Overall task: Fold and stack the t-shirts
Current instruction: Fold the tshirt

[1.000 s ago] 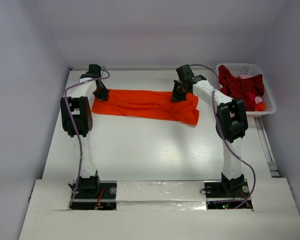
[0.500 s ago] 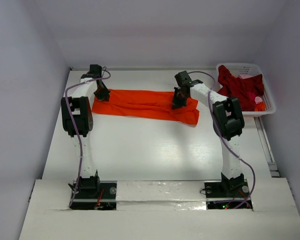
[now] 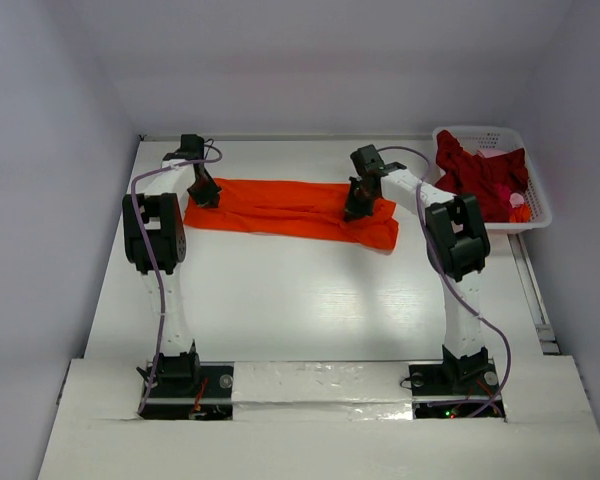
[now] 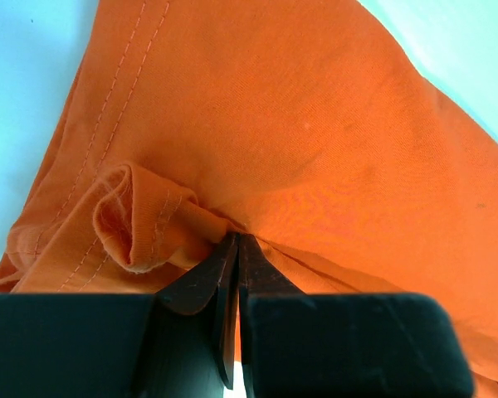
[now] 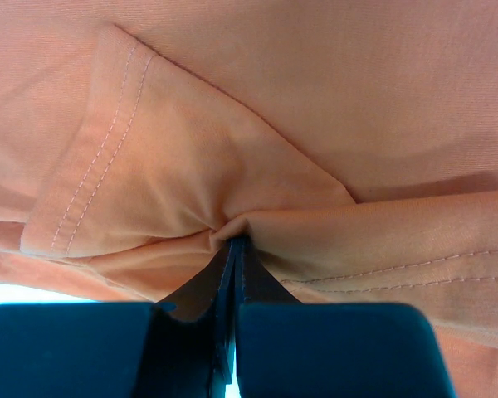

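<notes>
Now pinching the orange t-shirt (image 3: pixel 290 210) near both ends: left hand (image 3: pixel 202 193) clamped on a bunched hem at its left end, right hand (image 3: pixel 356 205) clamped on a gathered fold toward its right. Lying as a long band, left to right, across the far worktop (image 3: pixel 300 300). Probably calls for folding end over end along that axis. Far right, crimson t-shirts (image 3: pixel 480 175) heaped in the basket (image 3: pixel 485 130).

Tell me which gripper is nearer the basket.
Right. The right gripper pinches the orange shirt at the end nearest the basket. The left gripper pinches its opposite end, farther from the basket.
</notes>
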Controlling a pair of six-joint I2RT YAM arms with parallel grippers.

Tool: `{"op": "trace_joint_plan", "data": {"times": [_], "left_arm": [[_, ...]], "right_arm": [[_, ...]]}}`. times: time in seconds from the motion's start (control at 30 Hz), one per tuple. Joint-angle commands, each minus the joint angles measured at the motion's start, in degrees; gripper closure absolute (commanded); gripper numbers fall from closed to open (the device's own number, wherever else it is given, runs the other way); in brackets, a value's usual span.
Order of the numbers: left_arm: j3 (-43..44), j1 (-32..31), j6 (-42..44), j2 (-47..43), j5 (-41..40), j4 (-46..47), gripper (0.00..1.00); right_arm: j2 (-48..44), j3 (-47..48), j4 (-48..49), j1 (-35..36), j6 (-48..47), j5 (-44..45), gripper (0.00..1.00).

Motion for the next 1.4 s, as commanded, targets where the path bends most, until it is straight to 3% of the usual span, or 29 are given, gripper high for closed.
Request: {"op": "trace_joint_plan", "data": {"times": [0.0,0.8,1.37], "left_arm": [[-2.3,-0.2,0.8,-2.1,-0.9,-2.5,1.0],[-13.9,-0.7,-0.7,-7.6,5.1,-1.6,1.0],[-24.0,-8.2,-0.5,-16.1,4.0,-7.7,1.0]], "right_arm": [[-2.0,1.1,0.2,-0.5,1.1,-1.8,1.0],[1.5,8.9,-5.7,-4.1,0.9,-3.9,1.0],[-2.9,12.9,-6.4,-4.7,0.6,-3.7,1.0]]}}
